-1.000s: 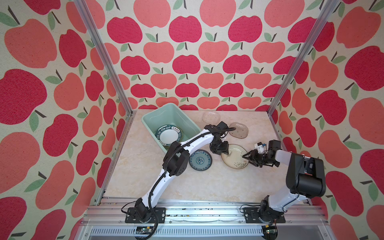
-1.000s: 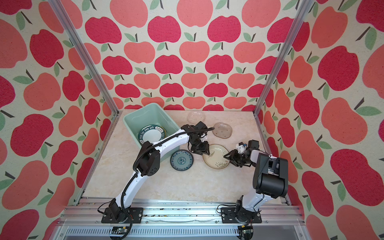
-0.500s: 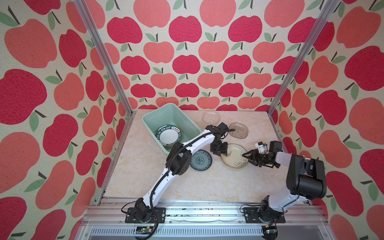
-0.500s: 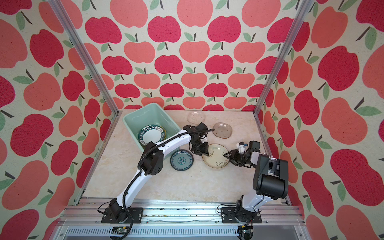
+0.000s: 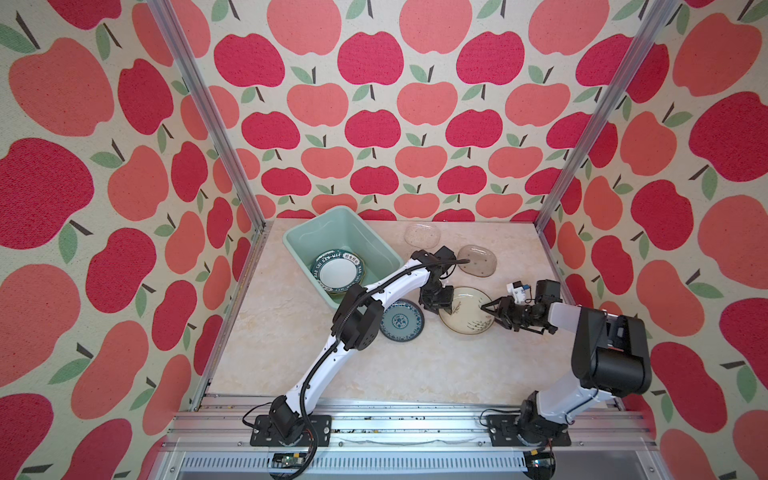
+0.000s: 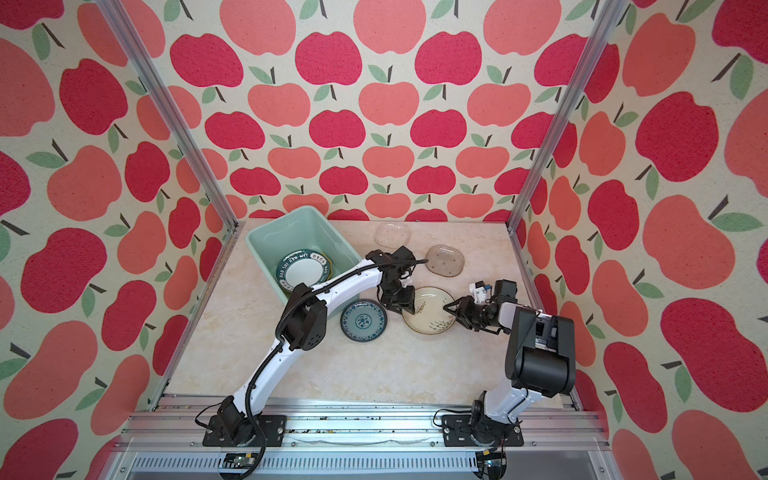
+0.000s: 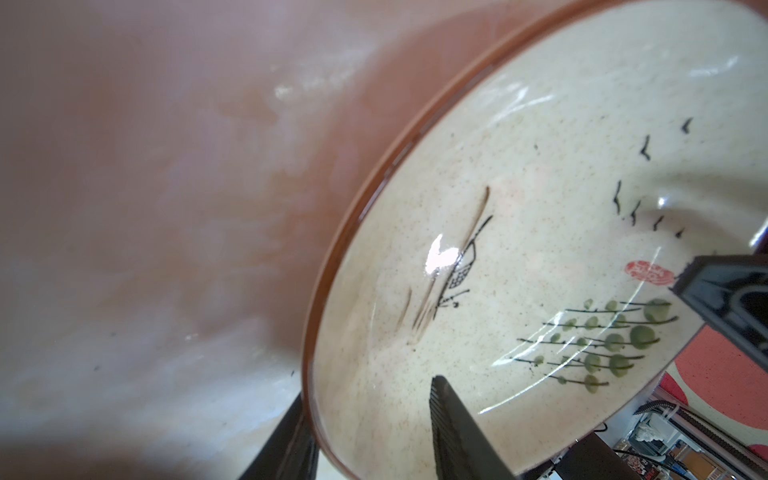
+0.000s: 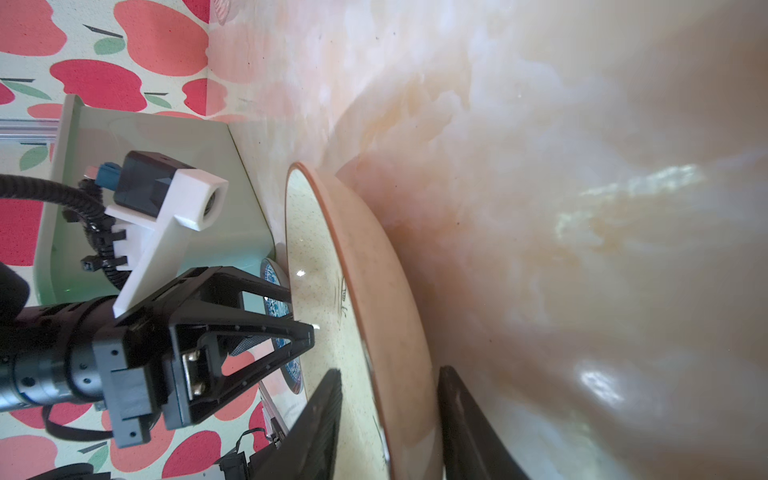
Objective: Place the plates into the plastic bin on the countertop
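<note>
The left gripper [image 5: 436, 305] and right gripper [image 5: 487, 308] straddle opposite rims of the cream plate [image 5: 465, 319] on the countertop [image 5: 374, 365]. Their jaws are partly spread, and I cannot tell whether either clamps. The plastic bin [image 5: 353, 232] lies rear-left, nearer the left arm, past the teal plate [image 5: 401, 321]. A lettered plate [image 5: 337, 272] fills the bin's near end; the far end looks free.

White arms [image 5: 399, 281] — black joints [image 5: 358, 329], corrugated cables [image 8: 37, 185]

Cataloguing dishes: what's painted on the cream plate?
The cream plate: green sprigs, black birds, red seal; left wrist view.
</note>
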Controlling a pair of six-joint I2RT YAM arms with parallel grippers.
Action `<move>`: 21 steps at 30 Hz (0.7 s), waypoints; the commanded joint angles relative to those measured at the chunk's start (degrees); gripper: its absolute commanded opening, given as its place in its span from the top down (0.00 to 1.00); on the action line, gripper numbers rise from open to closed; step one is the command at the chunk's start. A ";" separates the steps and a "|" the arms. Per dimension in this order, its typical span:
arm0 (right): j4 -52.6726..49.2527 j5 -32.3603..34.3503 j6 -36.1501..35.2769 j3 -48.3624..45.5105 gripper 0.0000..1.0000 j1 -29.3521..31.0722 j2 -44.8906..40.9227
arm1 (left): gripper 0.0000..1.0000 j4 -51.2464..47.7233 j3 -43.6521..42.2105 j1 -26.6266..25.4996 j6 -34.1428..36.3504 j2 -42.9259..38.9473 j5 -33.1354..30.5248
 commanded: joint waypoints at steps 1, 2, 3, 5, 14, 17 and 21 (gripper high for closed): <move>-1.20 -3.80 -0.18 1.94 0.61 1.51 0.99 | 0.55 1.85 1.93 -1.27 0.88 0.21 2.63; -1.19 -3.87 -0.12 1.96 0.62 1.52 1.17 | 0.55 1.90 1.97 -1.36 0.88 0.23 2.63; -1.19 -3.94 -0.18 2.05 0.63 1.58 1.25 | 0.55 1.93 1.91 -1.38 0.88 0.24 2.70; -1.16 -3.97 -0.15 2.05 0.66 1.73 1.34 | 0.55 1.93 2.03 -1.44 0.88 0.36 2.72; -5.01 -0.73 -1.57 2.57 0.79 1.40 -2.19 | 0.48 1.32 2.14 -1.45 1.10 -0.84 1.55; -6.23 1.02 -1.41 1.76 0.84 0.56 -5.32 | 0.40 2.19 0.47 -1.79 1.45 -3.27 0.05; -9.53 4.04 -1.77 1.25 0.90 -0.47 -10.19 | 0.36 3.79 -2.47 -2.05 1.26 -6.79 -1.05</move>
